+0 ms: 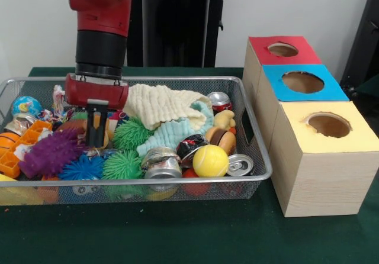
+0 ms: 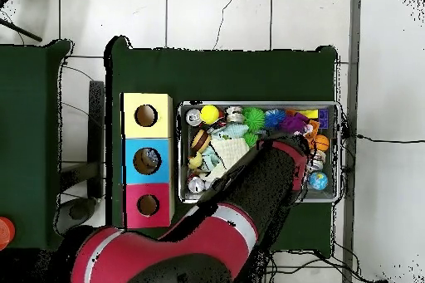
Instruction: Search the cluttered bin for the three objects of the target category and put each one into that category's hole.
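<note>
The wire-mesh bin [image 1: 148, 182] is full of mixed clutter; it also shows in the overhead view [image 2: 257, 104]. My gripper [image 1: 96, 141] reaches down into the bin's left part in the front view, among a purple spiky ball [image 1: 50, 153] and green spiky balls [image 1: 122, 164]. Whether it holds anything is hidden. A crinkled silvery piece [image 1: 23, 122] beside a globe ball at the far left may be plastic film. The blue-topped box's hole [image 1: 302, 81] stands right of the bin, and something pale shows inside it in the overhead view [image 2: 148, 159]. There the arm hides the gripper.
The red-topped box [image 1: 283, 49] and the yellow-topped box [image 1: 329, 125] flank the blue one. The bin also holds a cream knitted cloth [image 1: 160, 105], a yellow tennis ball [image 1: 210, 160], crushed cans [image 1: 161, 163], an orange tray [image 1: 23, 145] and other toys.
</note>
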Tool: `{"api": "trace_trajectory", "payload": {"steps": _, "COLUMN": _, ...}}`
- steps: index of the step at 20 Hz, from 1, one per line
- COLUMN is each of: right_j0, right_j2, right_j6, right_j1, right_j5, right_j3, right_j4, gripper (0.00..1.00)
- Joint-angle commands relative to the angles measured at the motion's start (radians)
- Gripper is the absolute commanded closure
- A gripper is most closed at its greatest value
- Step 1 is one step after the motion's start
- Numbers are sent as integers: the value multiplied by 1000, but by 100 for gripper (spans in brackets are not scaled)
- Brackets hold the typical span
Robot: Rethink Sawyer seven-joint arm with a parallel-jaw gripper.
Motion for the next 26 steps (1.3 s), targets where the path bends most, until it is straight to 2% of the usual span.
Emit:
{"api": "trace_trajectory", "payload": {"steps": 1, "right_j0": 85, "right_j2": -57, "right_j6": 779, "right_j1": 94, "right_j5": -64, "right_j3": -38, "right_j4": -324, "gripper": 100}}
{"api": "trace_trajectory", "payload": {"steps": 3, "right_j0": 96, "right_j2": -83, "right_j6": 825, "right_j1": 119, "right_j5": -87, "right_j3": -55, "right_j4": -345, "gripper": 100}}
{"api": "trace_trajectory", "payload": {"steps": 6, "right_j0": 90, "right_j2": -96, "right_j6": 852, "right_j1": 119, "right_j5": -107, "right_j3": -68, "right_j4": -343, "gripper": 100}}
{"api": "trace_trajectory", "payload": {"steps": 10, "right_j0": 88, "right_j2": -95, "right_j6": 854, "right_j1": 140, "right_j5": -90, "right_j3": -83, "right_j4": -335, "gripper": 100}}
{"api": "trace_trajectory", "payload": {"steps": 17, "right_j0": 109, "right_j2": -109, "right_j6": 959, "right_j1": 220, "right_j5": -40, "right_j3": -159, "right_j4": -342, "gripper": 100}}
{"api": "trace_trajectory", "payload": {"steps": 26, "right_j0": 128, "right_j2": -163, "right_j6": 1083, "right_j1": 306, "right_j5": -24, "right_j3": -237, "right_j4": -331, "gripper": 100}}
